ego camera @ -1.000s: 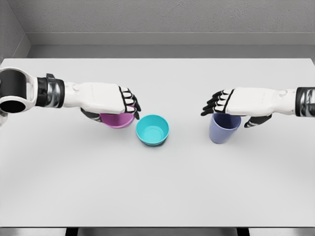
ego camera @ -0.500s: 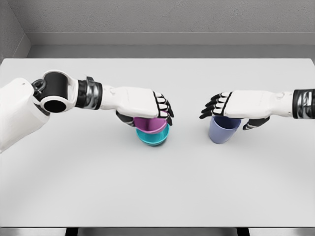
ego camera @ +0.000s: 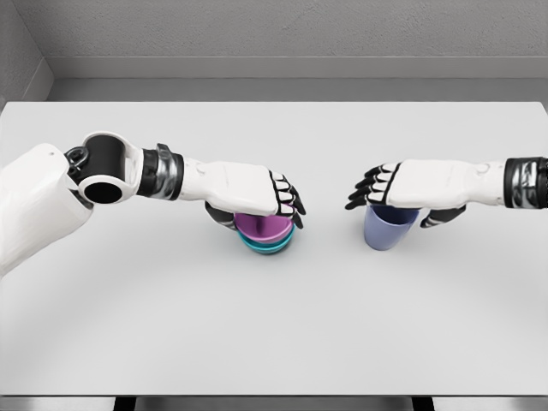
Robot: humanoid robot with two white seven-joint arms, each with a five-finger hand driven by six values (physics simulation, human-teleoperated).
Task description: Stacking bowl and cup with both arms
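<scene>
One stack done: I see the left robot hand clasping the purple bowl nested in the teal bowl. At 3 o'clock, the right robot hand grips the blue cup, resting unstacked on the worktop.

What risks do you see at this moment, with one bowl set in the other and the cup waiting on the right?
1. The left robot hand grips the purple bowl nested in the teal bowl; pulling away without opening fully may drag or tip both.
2. The right robot hand covers the cup from above; if its grip is loose, the cup may slip or tilt when lifted.
3. Both hands are near; bringing the cup over may cause a collision.
</scene>
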